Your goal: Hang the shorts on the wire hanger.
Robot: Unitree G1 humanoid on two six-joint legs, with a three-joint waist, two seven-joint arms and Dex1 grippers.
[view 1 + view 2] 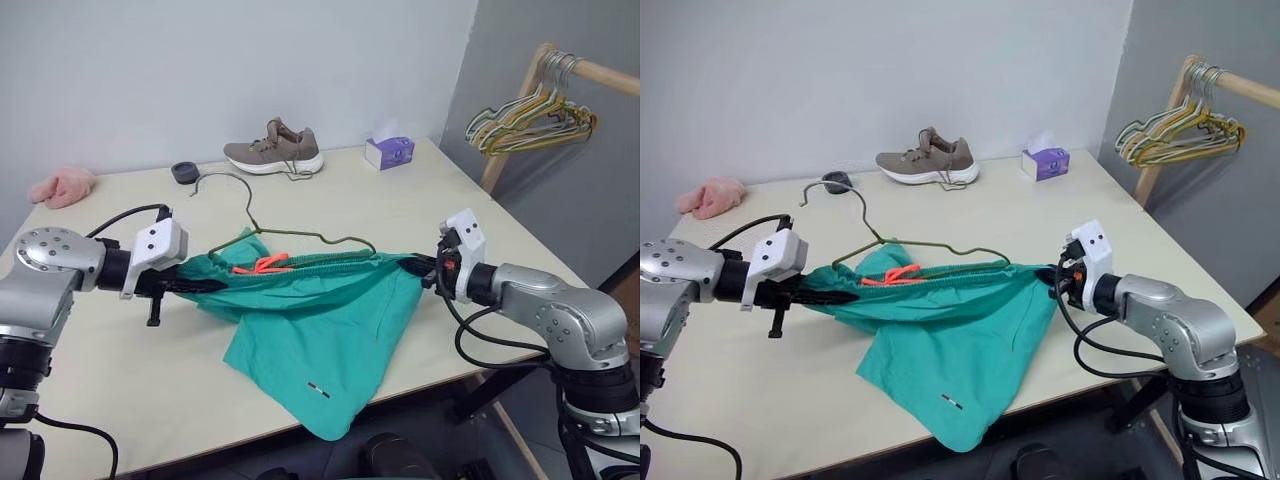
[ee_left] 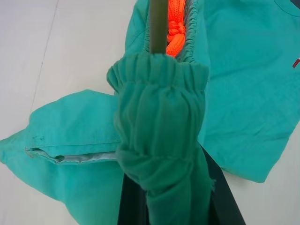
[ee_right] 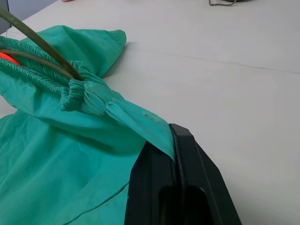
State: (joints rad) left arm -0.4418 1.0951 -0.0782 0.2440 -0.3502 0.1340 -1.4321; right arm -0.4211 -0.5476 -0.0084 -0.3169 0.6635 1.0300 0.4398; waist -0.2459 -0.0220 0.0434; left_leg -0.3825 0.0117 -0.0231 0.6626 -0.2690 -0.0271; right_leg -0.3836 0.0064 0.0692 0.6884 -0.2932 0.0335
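Observation:
The teal shorts point(image 1: 320, 320) hang stretched above the table between my two grippers, legs drooping toward the front edge. At one end of the gathered waistband my left gripper point(image 1: 200, 285) is shut on the fabric, which bunches over its fingers point(image 2: 225, 206). My right gripper point(image 1: 428, 268) is shut on the other end, pinching cloth between its black fingers point(image 3: 154, 187). The thin dark wire hanger point(image 1: 300, 235) has its lower part inside the waistband point(image 3: 42, 47), beside an orange drawstring point(image 2: 176, 23). Its hook point(image 1: 215, 180) points to the table's back left.
A brown shoe point(image 1: 274, 150), a purple tissue box point(image 1: 389, 152), a small dark round thing point(image 1: 184, 172) and a pink cloth point(image 1: 63, 187) lie along the table's back. A wooden rack with several coloured hangers point(image 1: 530, 115) stands at the right.

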